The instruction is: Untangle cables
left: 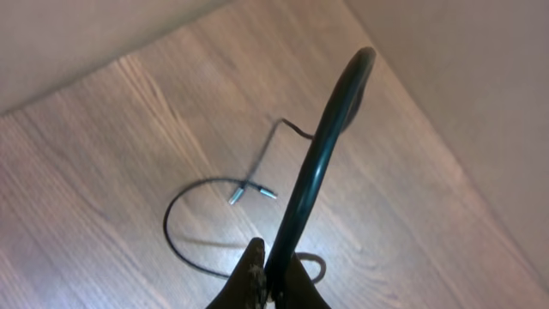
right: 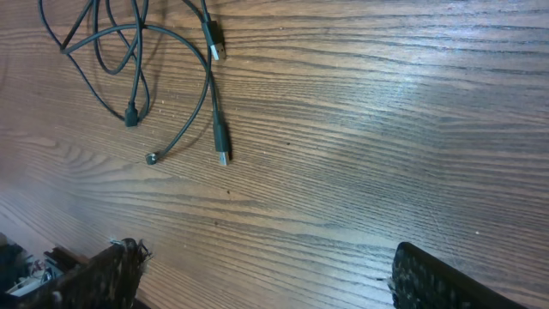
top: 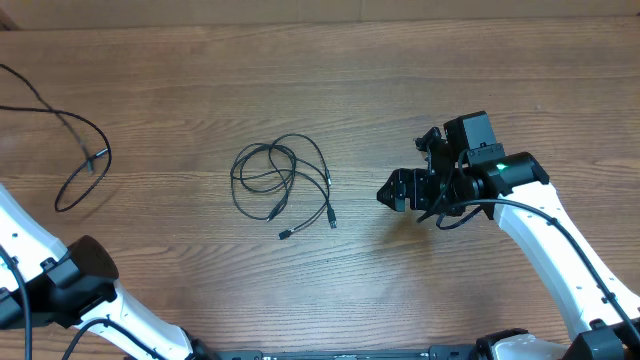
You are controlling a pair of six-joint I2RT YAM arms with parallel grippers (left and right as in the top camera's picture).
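Cables (top: 283,180) look light, limp and springy, so pulling one loop will likely drag its neighbours. The stiff plug ends (right: 220,142) offer the surest hold. Those plugs lie just ahead of the right gripper (right: 274,279), toward the finger (right: 116,266) at the view's left. Its jaws are spread wide and empty, and the knot beyond is cut off by the wrist view's top edge. Fingers of the left gripper (left: 270,279) are pressed together. Whether the blurred dark cord (left: 322,146) running up from them is pinched, I cannot tell. Farther out are the same cord's ends with silvery tips (left: 266,193).
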